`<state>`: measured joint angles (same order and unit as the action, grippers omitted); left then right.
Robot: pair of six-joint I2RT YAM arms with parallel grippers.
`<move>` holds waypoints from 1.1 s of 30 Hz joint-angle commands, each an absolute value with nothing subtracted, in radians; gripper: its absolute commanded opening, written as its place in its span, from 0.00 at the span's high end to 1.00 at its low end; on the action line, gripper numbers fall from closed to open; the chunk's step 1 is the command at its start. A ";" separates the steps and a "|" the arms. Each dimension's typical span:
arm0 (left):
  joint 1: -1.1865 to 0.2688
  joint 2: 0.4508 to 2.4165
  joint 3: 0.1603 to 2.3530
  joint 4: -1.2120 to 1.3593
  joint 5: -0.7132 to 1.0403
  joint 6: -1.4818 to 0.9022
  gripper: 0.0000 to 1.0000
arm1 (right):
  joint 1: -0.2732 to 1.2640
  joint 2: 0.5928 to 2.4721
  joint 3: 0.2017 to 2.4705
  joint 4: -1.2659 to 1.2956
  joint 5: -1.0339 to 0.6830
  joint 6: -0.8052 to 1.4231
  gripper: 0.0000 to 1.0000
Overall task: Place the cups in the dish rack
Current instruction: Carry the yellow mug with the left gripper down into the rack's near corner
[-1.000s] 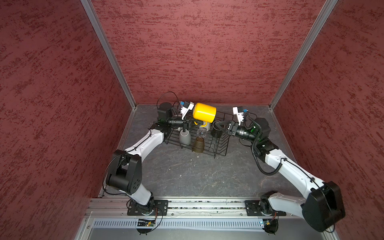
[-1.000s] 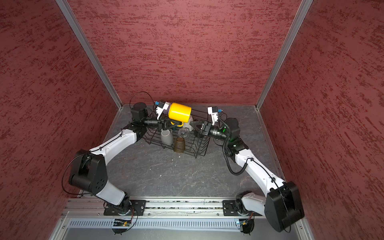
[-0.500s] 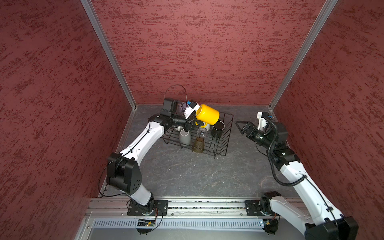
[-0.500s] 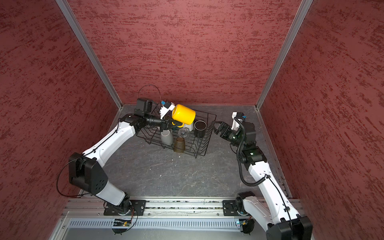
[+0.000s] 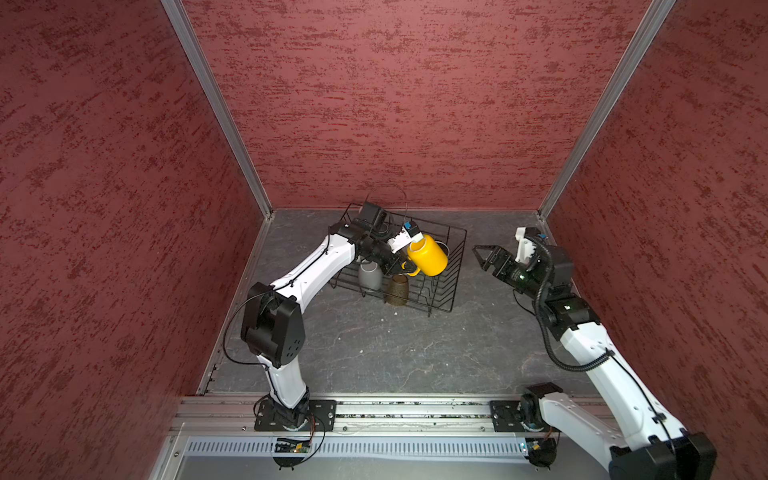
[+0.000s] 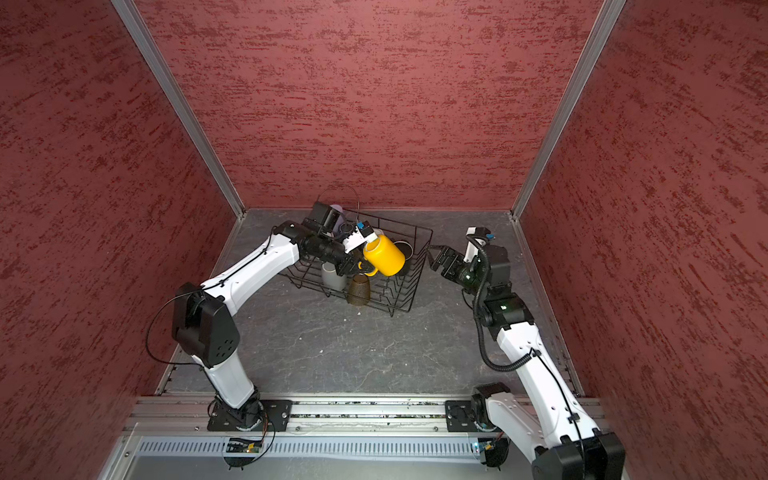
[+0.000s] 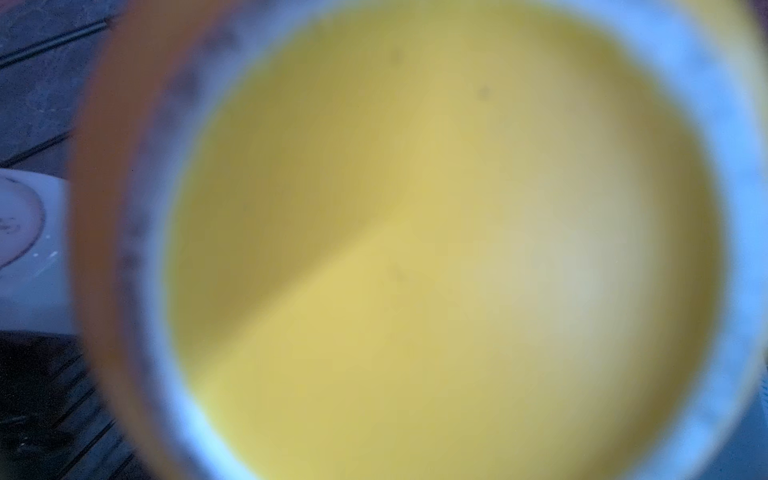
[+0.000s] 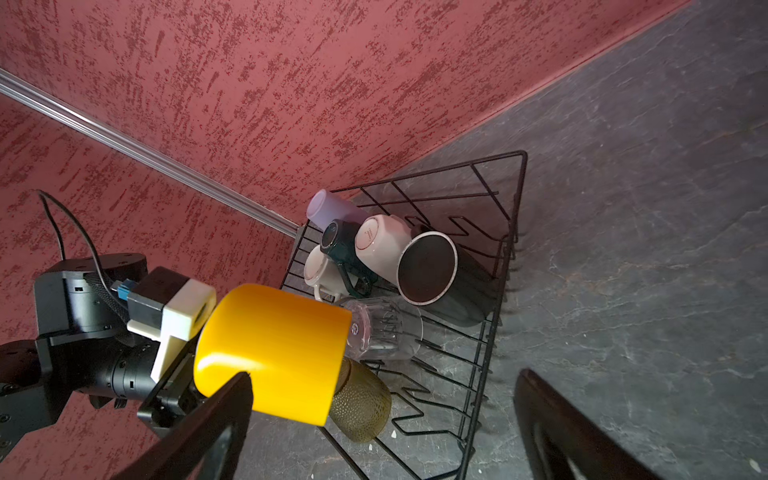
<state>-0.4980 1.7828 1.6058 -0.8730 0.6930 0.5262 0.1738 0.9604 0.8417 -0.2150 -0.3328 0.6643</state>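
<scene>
**Left gripper** [image 5: 404, 266]: jaws were closed on the yellow mug's handle. The exact contact was hidden. The left wrist view looked straight into the mug's blurred interior [image 7: 415, 249].

**Yellow mug:** it was held on its side, above the middle of the dish rack [image 5: 458, 266], with its base toward the rack's right side.

**Dish rack:** it stood near the far edge of the desk [image 5: 395, 353]. Its far end held a lavender cup [image 8: 332, 210], a dark teal mug [image 8: 345, 245], a white faceted mug [image 8: 380, 245], a black mug [image 8: 440, 278] and a white mug [image 8: 322, 272]. A clear glass [image 8: 384, 328] lay nearer the middle. A grey cup [image 5: 370, 276] and an amber glass [image 5: 397, 289] sat inverted at the near edge.

**Right gripper** [image 5: 481, 257]: jaws stood wide apart and empty, beside the rack's right side without touching it.
</scene>
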 commanded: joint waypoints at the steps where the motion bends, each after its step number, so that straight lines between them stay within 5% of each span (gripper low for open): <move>1: -0.521 1.808 1.677 -0.903 0.665 0.601 1.00 | 0.166 0.950 0.856 -0.221 -0.307 0.646 0.01; 33: -0.673 2.010 1.816 -1.051 0.232 0.610 1.00 | 0.155 0.954 0.828 -0.200 -0.342 0.661 0.01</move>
<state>-0.6666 1.9854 1.7741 -1.0157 0.2493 0.5995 0.1612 0.9604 0.8410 -0.2138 -0.3347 0.6575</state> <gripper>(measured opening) 0.179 0.987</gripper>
